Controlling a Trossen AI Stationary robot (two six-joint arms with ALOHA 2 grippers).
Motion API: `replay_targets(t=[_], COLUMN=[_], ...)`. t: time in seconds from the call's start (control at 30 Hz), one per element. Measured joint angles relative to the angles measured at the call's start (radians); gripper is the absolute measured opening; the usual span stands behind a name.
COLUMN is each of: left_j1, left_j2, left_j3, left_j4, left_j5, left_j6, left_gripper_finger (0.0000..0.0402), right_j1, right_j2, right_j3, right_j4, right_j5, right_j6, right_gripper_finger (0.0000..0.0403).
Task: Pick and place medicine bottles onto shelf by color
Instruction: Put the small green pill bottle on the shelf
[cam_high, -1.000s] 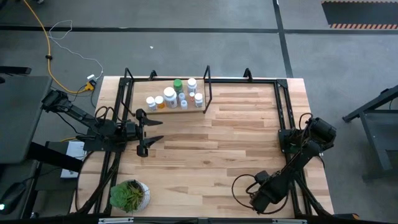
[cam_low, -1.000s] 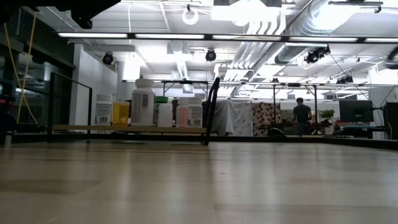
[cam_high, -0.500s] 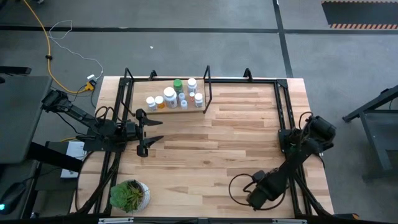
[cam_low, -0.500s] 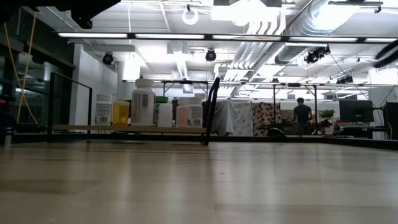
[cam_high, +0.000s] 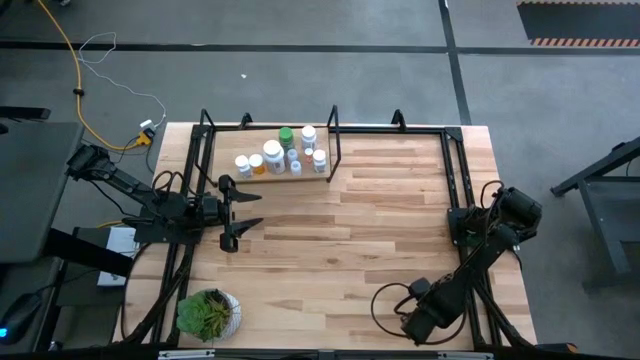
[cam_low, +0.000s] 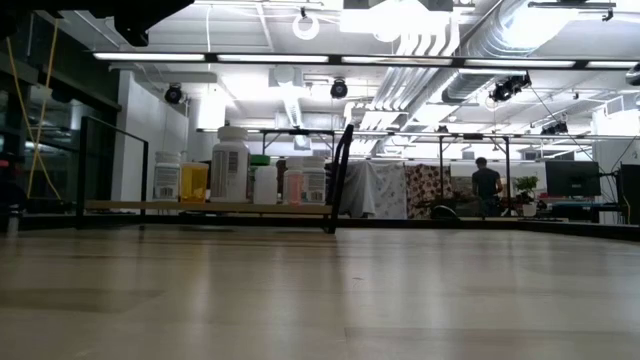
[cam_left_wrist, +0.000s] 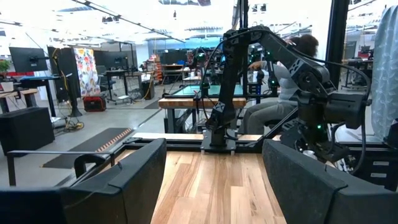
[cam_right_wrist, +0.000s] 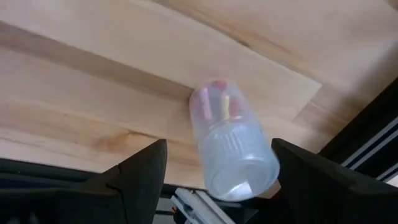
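Note:
The shelf (cam_high: 268, 176) stands at the table's far left, and several medicine bottles (cam_high: 274, 155) stand upright on its plank: mostly white, one green (cam_high: 286, 134). The low view shows them in a row (cam_low: 230, 165). One clear bottle (cam_right_wrist: 231, 144) with pink and yellow pills and a ribbed white cap stands upright on the wood near the table's near right edge. My right gripper (cam_right_wrist: 221, 171) is open, with one finger on either side of it. In the high view that gripper (cam_high: 415, 320) hides the bottle. My left gripper (cam_high: 247, 212) waits open at the table's left. My right gripper points down at the standing bottle from above with its fingers wide apart. One finger (cam_right_wrist: 311, 177) stands right beside the cap end (cam_right_wrist: 264, 168); I cannot tell whether it touches. The other finger stands clear of the bottle.
A potted green plant (cam_high: 208, 312) sits at the near left corner. Black frame rods run along the table's left and right sides (cam_high: 455, 170). Bare wood lies between the shelf and my right arm. People and benches show in the room beyond (cam_low: 486, 182).
My right arm has swayed a little toward the table's left and back again near the near edge. The bottles on the shelf have stayed put.

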Motion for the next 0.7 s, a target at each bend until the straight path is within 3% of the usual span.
replay_targets(t=[0.5, 0.7], left_j1=[0.000, 0.000], left_j2=[0.000, 0.000], left_j3=[0.000, 0.000], left_j4=[0.000, 0.000], left_j5=[0.000, 0.000], left_j6=[0.000, 0.000], left_gripper_finger=[0.0257, 0.0257], right_j1=[0.000, 0.000], right_j2=[0.000, 0.000], right_j3=[0.000, -0.001], right_j4=[-0.006, -0.019], right_j5=[-0.008, -0.004], right_j6=[-0.010, -0.017], right_gripper_finger=[0.0277, 0.0229])
